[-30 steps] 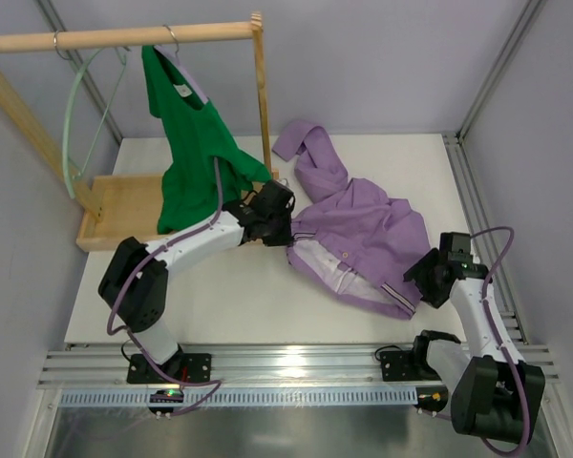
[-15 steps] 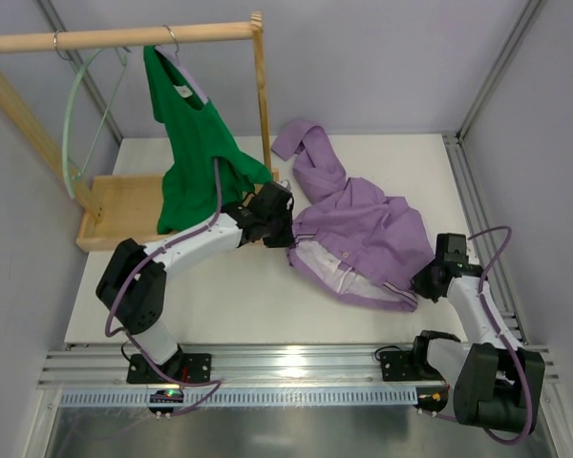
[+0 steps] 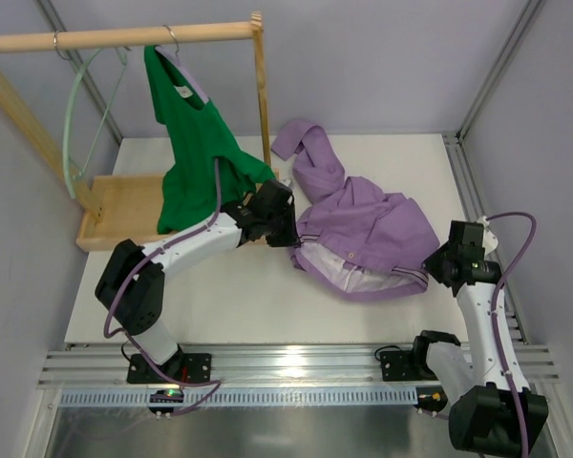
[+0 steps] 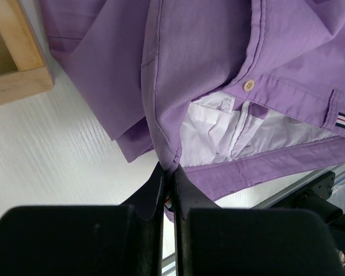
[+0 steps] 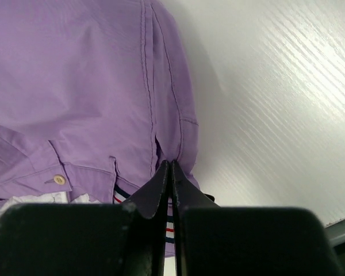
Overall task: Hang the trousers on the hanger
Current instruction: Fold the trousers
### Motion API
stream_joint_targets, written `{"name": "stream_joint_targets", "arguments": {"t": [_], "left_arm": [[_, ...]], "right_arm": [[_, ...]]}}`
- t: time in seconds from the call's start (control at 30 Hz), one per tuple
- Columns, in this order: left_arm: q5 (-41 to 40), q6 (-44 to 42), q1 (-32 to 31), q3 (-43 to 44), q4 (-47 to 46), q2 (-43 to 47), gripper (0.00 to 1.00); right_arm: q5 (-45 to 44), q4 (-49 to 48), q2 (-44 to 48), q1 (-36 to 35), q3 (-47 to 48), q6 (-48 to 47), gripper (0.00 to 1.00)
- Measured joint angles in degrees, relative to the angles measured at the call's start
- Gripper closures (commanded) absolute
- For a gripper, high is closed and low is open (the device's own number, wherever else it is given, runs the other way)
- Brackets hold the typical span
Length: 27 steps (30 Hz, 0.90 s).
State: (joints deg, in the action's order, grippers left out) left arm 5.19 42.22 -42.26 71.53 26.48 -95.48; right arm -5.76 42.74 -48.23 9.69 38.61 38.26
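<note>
The trousers (image 3: 363, 239) lie crumpled on the desk (image 3: 239, 301), with the waistband facing the near edge and the legs trailing toward the back. The left gripper (image 4: 168, 172) is closed on the waistband's left end, and the right gripper (image 5: 169, 167) is pinched on the right end by the striped tab. The hanger (image 3: 65, 134) hangs well apart on the wooden rail (image 3: 115, 38), beside the green top (image 3: 196, 153). The lift likely goes best with both ends rising level and the waistband taut, so the legs drop free before the move left.

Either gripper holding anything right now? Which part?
Both hold the trousers: left gripper pinches the waist edge at one side seam, right gripper the opposite side, by the striped trim.
</note>
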Motion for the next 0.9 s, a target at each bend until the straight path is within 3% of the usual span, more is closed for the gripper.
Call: {"name": "stream_joint_targets", "arguments": {"t": [0.23, 0.3, 0.33, 0.5, 0.7, 0.83, 0.9], "left_arm": [[0.02, 0.68, 0.0, -0.13, -0.07, 0.0, 1.0], [0.0, 0.68, 0.0, -0.72, -0.35, 0.0, 1.0], [0.0, 0.68, 0.0, -1.18, -0.61, 0.0, 1.0], [0.04, 0.79, 0.02, -3.67, -1.4, 0.0, 1.0], [0.26, 0.79, 0.02, -3.74, -1.97, 0.0, 1.0], [0.46, 0.79, 0.02, -3.74, -2.25, 0.0, 1.0], [0.46, 0.79, 0.02, -3.74, -2.27, 0.0, 1.0]], "right_arm": [[0.63, 1.86, 0.87, 0.0, -1.38, -0.2, 0.95], [1.49, 0.66, 0.96, -0.02, -3.58, 0.09, 0.82], [2.05, 0.57, 0.57, -0.2, -5.2, 0.52, 0.68], [3.45, 0.96, -3.04, -0.37, -7.87, 2.29, 0.44], [3.56, -1.2, -4.31, -0.48, -10.14, 2.89, 0.36], [3.5, -3.58, -6.49, -0.66, -12.33, 3.32, 0.36], [3.32, -4.31, -7.82, -0.96, -12.15, 3.52, 0.41]]}}
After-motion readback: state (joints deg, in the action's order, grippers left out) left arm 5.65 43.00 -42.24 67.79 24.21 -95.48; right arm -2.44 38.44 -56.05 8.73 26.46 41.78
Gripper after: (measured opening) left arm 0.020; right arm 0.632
